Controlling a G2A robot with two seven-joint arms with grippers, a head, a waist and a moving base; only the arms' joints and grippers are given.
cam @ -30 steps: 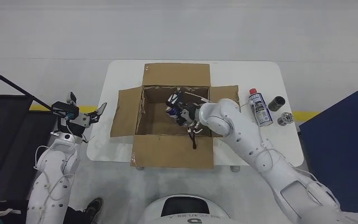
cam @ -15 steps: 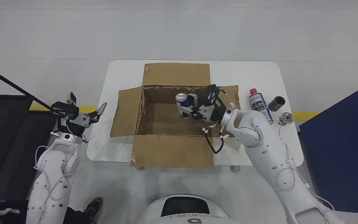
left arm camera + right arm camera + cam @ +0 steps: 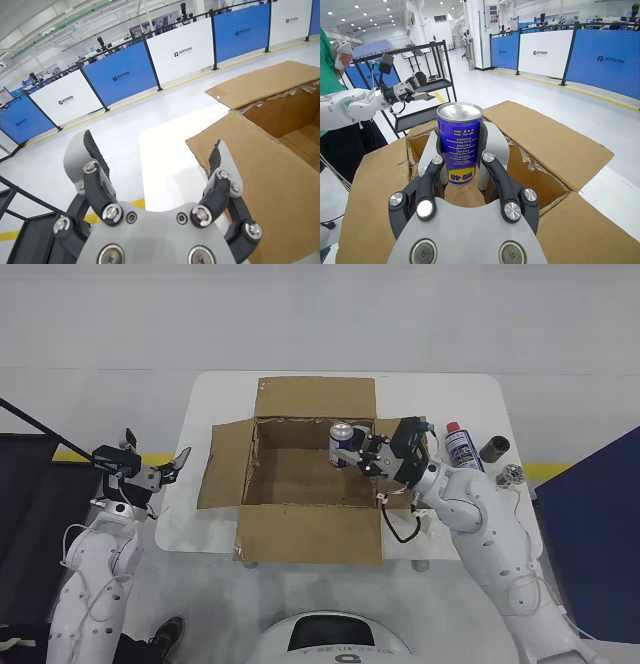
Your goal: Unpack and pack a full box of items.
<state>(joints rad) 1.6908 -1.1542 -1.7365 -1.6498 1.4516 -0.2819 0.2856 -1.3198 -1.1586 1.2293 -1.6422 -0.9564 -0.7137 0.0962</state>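
Top view shows my right end effector [image 3: 352, 451] over the right part of the open brown cardboard box [image 3: 315, 395], its fingers closed on a blue cylindrical metal can [image 3: 342, 442] with a silver end facing up. In the right wrist view the two padded fingers [image 3: 488, 140] press on opposite sides of the can [image 3: 460, 140], which hangs above the box's opening [image 3: 545, 150]. My left end effector [image 3: 153, 140] hovers off the left edge of the white tabletop [image 3: 162, 150], spread wide and holding nothing. On the tabletop right of the box lie a red-capped white spray can [image 3: 458, 454], a dark short cylinder [image 3: 494, 449] and a small silver part [image 3: 511, 475].
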